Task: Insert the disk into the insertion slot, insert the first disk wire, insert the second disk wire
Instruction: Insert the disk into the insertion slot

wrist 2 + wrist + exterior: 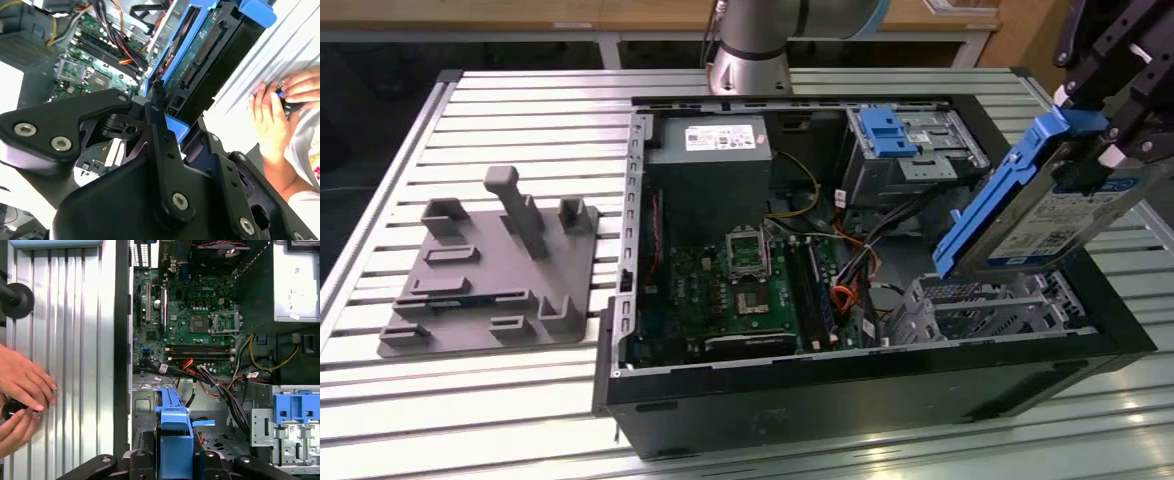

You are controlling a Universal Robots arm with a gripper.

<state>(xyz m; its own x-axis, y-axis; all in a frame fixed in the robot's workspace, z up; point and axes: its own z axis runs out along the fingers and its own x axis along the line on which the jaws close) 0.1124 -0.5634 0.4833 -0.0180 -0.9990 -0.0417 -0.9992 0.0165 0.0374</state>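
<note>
Holding: in the exterior view the gripper is clamped on the disk, whose long axis tilts steeply downward.
Slot: the insertion slot, a cage of perforated sheet metal, sits just below the disk's lower end.
Second wrist view: black fingers pinch the disk by its blue plastic frame.
First wrist view: the disk is seen edge-on, with the green motherboard beyond it.

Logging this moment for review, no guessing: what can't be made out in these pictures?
Exterior view: the disk, tilted in the pincer, covers part of the insertion slot; its inside is hidden.
First wrist view: a hand covers a small dark object; unidentifiable.
Same view: in the wire bundle, which wires serve the disk is unclear.
</note>
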